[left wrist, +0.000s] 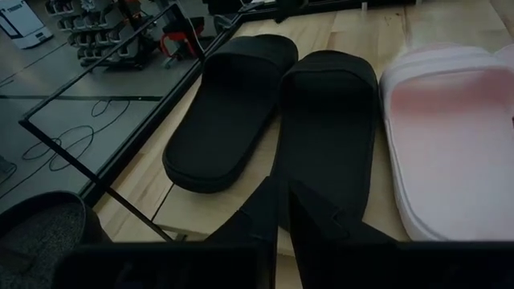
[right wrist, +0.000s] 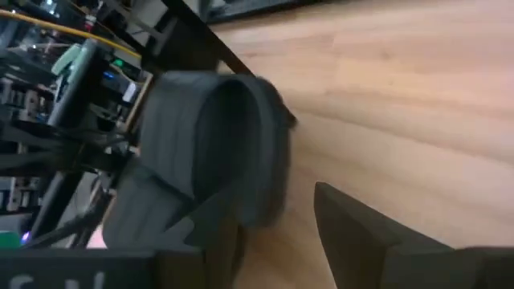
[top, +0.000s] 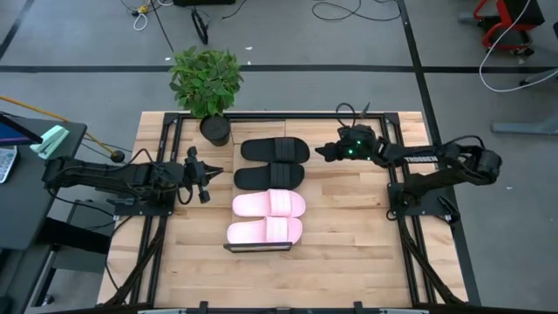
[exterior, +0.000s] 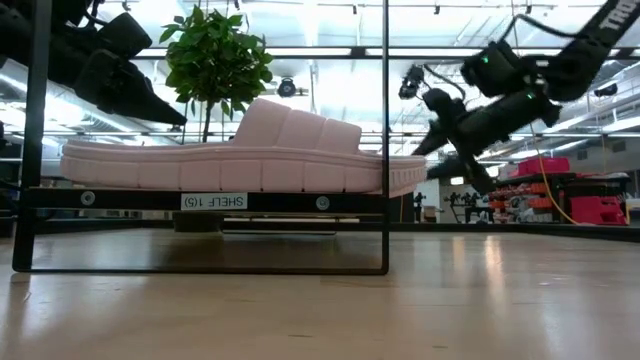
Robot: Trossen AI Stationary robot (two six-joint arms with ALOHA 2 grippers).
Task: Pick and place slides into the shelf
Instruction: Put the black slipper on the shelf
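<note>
High view: four slides (top: pixel 268 189) rest on the shelf (top: pixel 258 248); left end effector (top: pixel 202 174) nearly together, right end effector (top: pixel 324 152) apart, both empty beside it; a grasp seems next.

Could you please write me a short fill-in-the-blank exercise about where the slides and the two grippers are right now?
1. The four slides lie in one row on the shelf, and the two nearest the potted plant are ____ in colour.
2. The number of pink slides in that row is ____.
3. Neither the left gripper nor the right gripper holds a ____.

Missing words: black; two; slide
</note>
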